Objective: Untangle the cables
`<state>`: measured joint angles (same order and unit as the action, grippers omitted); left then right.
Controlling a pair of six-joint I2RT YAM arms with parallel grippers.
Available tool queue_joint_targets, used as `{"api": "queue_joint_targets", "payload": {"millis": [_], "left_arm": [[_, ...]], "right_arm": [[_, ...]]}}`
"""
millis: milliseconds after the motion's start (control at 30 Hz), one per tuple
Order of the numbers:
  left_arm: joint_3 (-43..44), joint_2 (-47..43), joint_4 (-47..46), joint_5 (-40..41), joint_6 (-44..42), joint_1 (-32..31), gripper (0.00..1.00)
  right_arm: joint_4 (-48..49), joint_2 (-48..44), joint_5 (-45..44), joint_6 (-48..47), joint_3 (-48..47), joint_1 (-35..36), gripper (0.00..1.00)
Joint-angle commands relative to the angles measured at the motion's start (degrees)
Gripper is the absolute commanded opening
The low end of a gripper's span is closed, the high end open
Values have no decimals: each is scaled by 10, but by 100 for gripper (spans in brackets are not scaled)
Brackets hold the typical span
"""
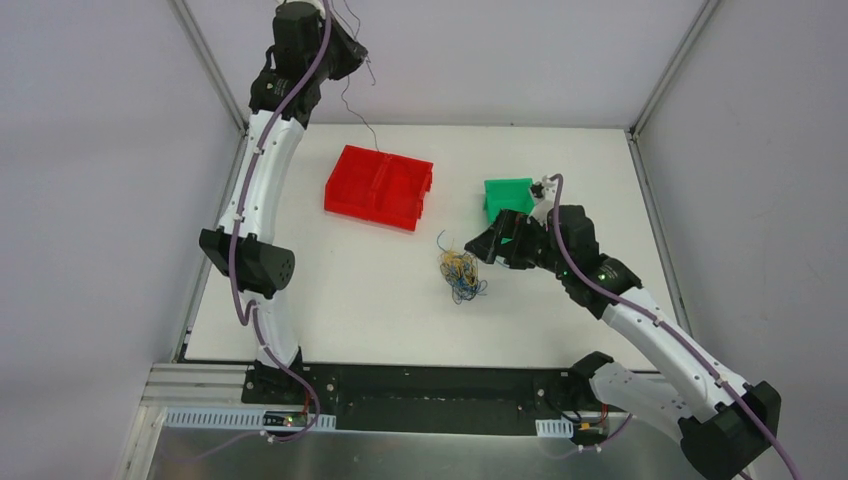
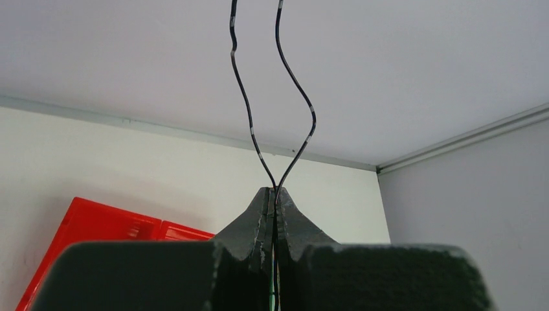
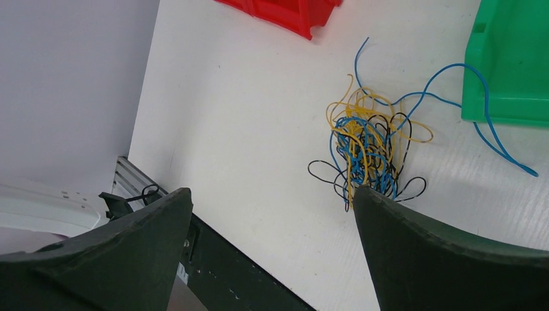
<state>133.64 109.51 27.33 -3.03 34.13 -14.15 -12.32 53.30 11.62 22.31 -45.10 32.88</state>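
Observation:
A small tangle of yellow, blue and dark cables [image 1: 460,272] lies on the white table right of centre; the right wrist view shows it [image 3: 366,146] with a blue strand trailing toward the green bin. My left gripper [image 1: 355,55] is raised high at the back left, shut on a dark cable [image 1: 362,125] that hangs down toward the red bin. In the left wrist view the jaws [image 2: 273,191] pinch this dark cable [image 2: 313,120], with two strands running off from the tips. My right gripper [image 1: 480,250] is open and empty just right of the tangle; its fingertips are well above the table.
A red bin [image 1: 380,185] stands at the back centre-left; it also shows in the left wrist view [image 2: 97,227] and the right wrist view [image 3: 285,13]. A green bin [image 1: 508,195] sits behind my right gripper and shows in the right wrist view [image 3: 511,65]. Grey walls enclose the table.

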Motion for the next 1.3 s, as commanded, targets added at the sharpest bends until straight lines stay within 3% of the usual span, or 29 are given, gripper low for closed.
{"api": "queue_joint_targets", "payload": {"millis": [0, 267, 433, 833, 1067, 1267], "left_arm": [[50, 37, 0, -2, -27, 7, 0], [20, 78, -23, -17, -43, 7, 0], [-66, 72, -65, -49, -38, 0, 0], [-177, 61, -116, -16, -109, -52, 0], [-240, 73, -117, 66, -187, -105, 0], [-281, 76, -119, 58, -192, -118, 0]], "right_arm": [[24, -22, 15, 10, 3, 3, 99], [27, -30, 22, 18, 4, 3, 99], [27, -34, 16, 18, 6, 3, 99], [26, -35, -1, 11, 10, 3, 98], [27, -35, -9, 10, 12, 3, 99], [27, -34, -20, 6, 14, 2, 99]]}}
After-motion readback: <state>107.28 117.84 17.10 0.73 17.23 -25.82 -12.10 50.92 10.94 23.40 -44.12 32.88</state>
